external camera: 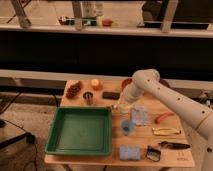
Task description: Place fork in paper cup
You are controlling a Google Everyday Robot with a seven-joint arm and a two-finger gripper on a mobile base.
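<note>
Camera view: gripper (116, 105) low at table (187, 157) centre beside green tray (51, 132), open-or-closed impossible to tell; probable fork (174, 145) at gripper's tip, apart from paper cup (88, 97); placement undone.

Fork (114, 106): only a short pale, silvery bit shows, right at the tip of the hand (119, 105), low over the middle of the desk (116, 150) and somewhat nearer its far edge. Paper cup (127, 126): small, light blue, just right of desk centre toward the front edge, apart from the fork. Upright or tilted: cannot tell.
</note>
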